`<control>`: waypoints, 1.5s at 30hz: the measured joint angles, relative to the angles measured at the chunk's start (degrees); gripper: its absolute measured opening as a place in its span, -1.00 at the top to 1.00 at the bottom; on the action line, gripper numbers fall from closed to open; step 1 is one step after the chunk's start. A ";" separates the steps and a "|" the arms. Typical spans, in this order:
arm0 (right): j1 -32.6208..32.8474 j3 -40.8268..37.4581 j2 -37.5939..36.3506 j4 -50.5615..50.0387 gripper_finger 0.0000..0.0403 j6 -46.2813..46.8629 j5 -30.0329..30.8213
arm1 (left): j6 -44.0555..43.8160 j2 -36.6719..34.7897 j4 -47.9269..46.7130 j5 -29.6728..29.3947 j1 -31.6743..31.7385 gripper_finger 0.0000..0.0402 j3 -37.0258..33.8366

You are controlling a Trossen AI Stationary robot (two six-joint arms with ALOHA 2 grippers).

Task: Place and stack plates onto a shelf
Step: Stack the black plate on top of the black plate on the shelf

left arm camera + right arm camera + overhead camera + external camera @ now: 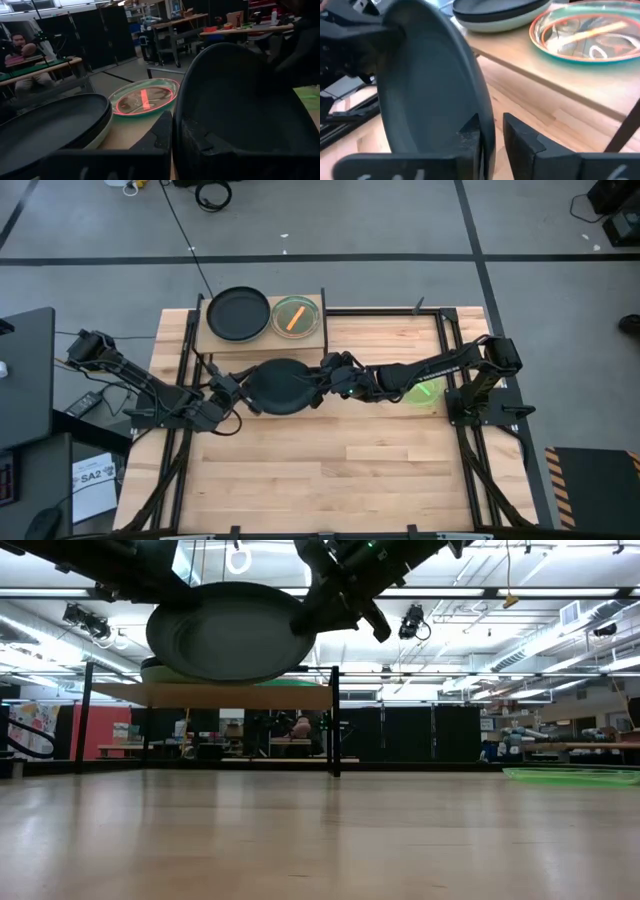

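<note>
A black plate (280,385) hangs over the table just in front of the shelf (262,343), between my two grippers. My left gripper (243,392) is shut on its left edge. My right gripper (322,380) is at its right edge, its fingers open on either side of the rim (487,115). On the shelf, another black plate (238,314) lies on a pale mint one (102,132). Beside them lies a translucent green plate with orange showing in it (296,317). My left gripper pinches the black plate's rim (176,115) at the plate's left edge between its two fingers (162,132), coming level from the table's left. The plate is lifted clear of the table, near shelf height. My right gripper: one finger (470,132) lies at the plate's face and a gap shows between the rim and the other finger (520,140); I cannot tell whether it touches.
A bright green plate (425,392) lies on the tabletop at the right, under the right arm. The shelf's black legs (335,720) stand behind the held plate. Wide bare tabletop (330,470) lies toward the near edge. A person sits in the room beyond the table (22,47).
</note>
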 joint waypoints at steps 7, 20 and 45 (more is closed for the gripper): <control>0.00 0.00 0.00 3.60 0.35 -8.38 0.60 | -0.02 0.00 0.00 -0.43 0.00 0.91 0.00; -0.02 -0.02 -6.91 8.63 0.29 -30.64 -0.70 | -0.04 -0.07 0.04 -0.69 0.02 0.90 0.00; 8.71 -0.07 -22.12 -23.74 0.29 -19.88 -4.07 | 30.55 -0.33 51.14 -10.14 19.26 0.90 0.00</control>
